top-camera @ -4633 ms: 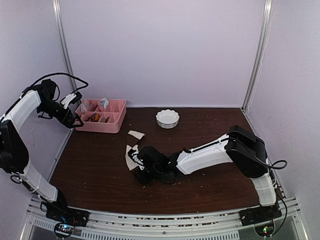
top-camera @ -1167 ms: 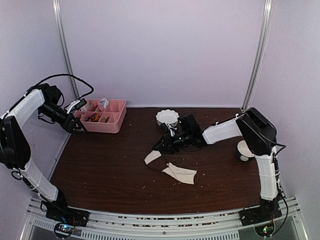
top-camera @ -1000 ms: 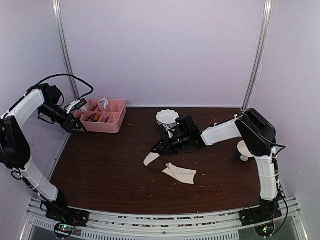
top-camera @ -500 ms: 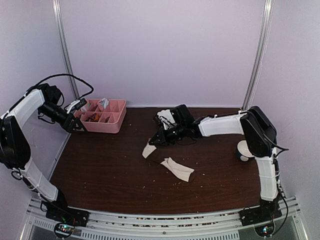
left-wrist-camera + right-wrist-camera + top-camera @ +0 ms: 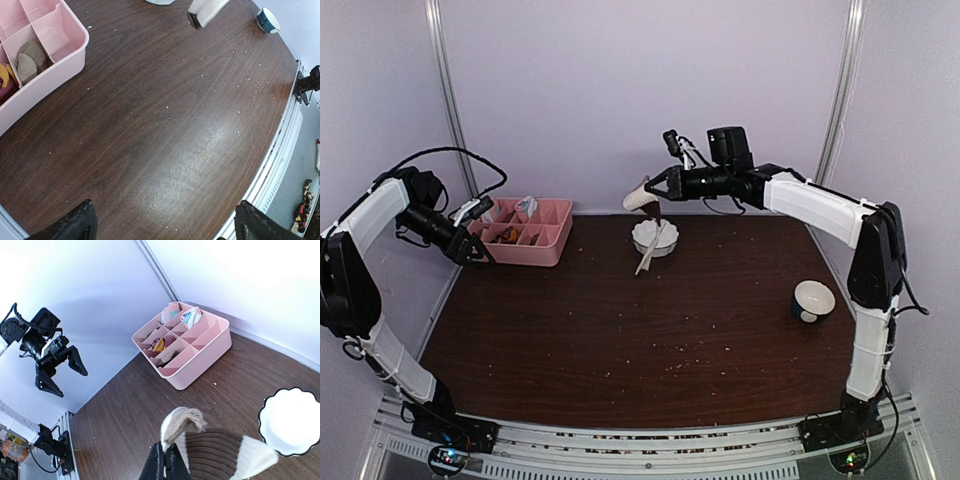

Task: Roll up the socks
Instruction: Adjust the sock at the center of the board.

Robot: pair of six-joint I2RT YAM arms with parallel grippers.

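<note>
From where I stand, the right gripper (image 5: 653, 193) is up in the air near the back wall, its arm stretched out level, and its fingers are pressed tight together on the socks (image 5: 653, 212). The fabric dangles from that pinch: a cream end sticking out to the left, a dark brown ribbed patch just below the fingers, and a long pale strip trailing down. The strip hangs in front of the white scalloped bowl (image 5: 665, 240), which sits on the table (image 5: 620, 330) directly underneath, though I cannot tell whether the strip touches it. In the right wrist view a greyish-tan curl of cloth pokes up right at the fingertips beside the brown ribbed part (whether both socks are in the pinch or just one, I honestly can't sort out). Over on the left, the left gripper (image 5: 478, 228) hovers off the table beside the left end of the pink tray (image 5: 535, 245), its fingers spread wide with nothing between them. The tray's compartments hold a few small bits and pieces. A small bowl (image 5: 813, 299) stands alone near the right edge of the table, well apart from everything else.
</note>
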